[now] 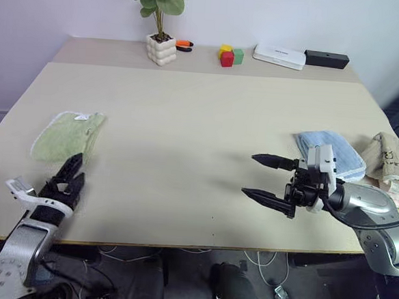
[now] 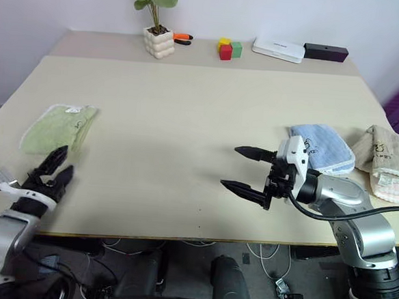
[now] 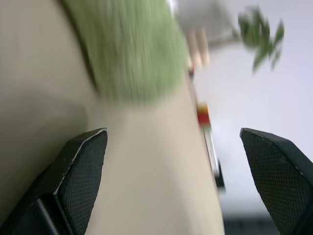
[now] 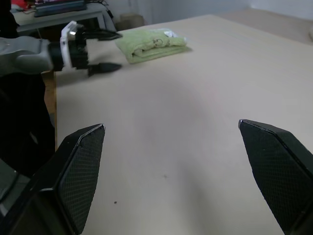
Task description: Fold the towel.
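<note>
Towel [image 1: 69, 135] is folded into a compact bundle on the left side of the table [image 1: 187, 135], near the left edge, white-stitched edging showing along its far side. Your left gripper [image 1: 69, 174] sits just near of it, over the table's near-left corner, fingers spread wide with nothing between them; the left wrist view shows both pads [image 3: 83, 166] far apart and the green cloth beyond them, not in contact. Your right gripper [image 1: 265, 176] hovers above the table right of centre, pointing left, jaws fully apart and empty. The right wrist view shows its pads [image 4: 80, 161] wide over bare tabletop.

Just behind the right gripper, a folded light blue towel [image 1: 333, 152] lies on the right side, and a beige towel [image 1: 394, 163] sits beside it at the right edge. Along the far edge you have a potted plant [image 1: 162, 24], coloured blocks [image 1: 229, 55], a white box [image 1: 280, 56] and a black box [image 1: 326, 59].
</note>
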`<action>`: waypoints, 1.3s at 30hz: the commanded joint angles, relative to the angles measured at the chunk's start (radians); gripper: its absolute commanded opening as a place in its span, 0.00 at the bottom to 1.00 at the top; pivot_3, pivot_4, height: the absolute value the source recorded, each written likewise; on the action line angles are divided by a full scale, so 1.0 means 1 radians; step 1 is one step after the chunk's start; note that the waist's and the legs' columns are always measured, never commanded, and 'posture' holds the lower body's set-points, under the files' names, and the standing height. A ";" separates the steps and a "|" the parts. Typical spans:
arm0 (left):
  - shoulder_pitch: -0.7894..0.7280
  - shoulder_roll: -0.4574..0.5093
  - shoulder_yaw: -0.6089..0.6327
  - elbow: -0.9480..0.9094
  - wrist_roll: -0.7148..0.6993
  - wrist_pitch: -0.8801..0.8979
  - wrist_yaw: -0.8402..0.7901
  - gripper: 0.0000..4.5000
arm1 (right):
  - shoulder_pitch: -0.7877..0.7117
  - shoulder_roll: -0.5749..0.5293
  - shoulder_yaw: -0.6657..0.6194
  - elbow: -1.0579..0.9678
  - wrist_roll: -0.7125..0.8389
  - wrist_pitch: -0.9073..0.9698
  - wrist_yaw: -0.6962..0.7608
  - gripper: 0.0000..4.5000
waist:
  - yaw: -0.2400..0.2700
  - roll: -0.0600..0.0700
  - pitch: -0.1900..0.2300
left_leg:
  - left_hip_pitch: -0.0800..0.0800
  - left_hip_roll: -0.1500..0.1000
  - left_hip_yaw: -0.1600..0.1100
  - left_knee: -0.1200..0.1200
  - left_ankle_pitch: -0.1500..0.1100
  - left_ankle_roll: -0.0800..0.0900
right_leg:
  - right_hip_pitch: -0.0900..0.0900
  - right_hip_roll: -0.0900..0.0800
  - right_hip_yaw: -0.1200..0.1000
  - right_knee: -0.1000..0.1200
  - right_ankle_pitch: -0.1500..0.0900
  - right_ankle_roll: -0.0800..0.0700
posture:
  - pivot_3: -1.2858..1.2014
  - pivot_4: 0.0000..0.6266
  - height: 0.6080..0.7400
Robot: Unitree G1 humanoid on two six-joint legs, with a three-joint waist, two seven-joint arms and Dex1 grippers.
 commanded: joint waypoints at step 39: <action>-0.522 0.279 -0.541 0.064 0.950 -0.302 -0.796 0.99 | -0.238 -0.044 -0.099 0.554 -0.161 -0.296 0.108 1.00 | 0.004 0.001 0.002 | -0.002 0.002 0.006 -0.003 -0.001 0.002 | -0.005 0.003 0.003 -0.002 0.006 0.001 | 0.52 0.24 1.00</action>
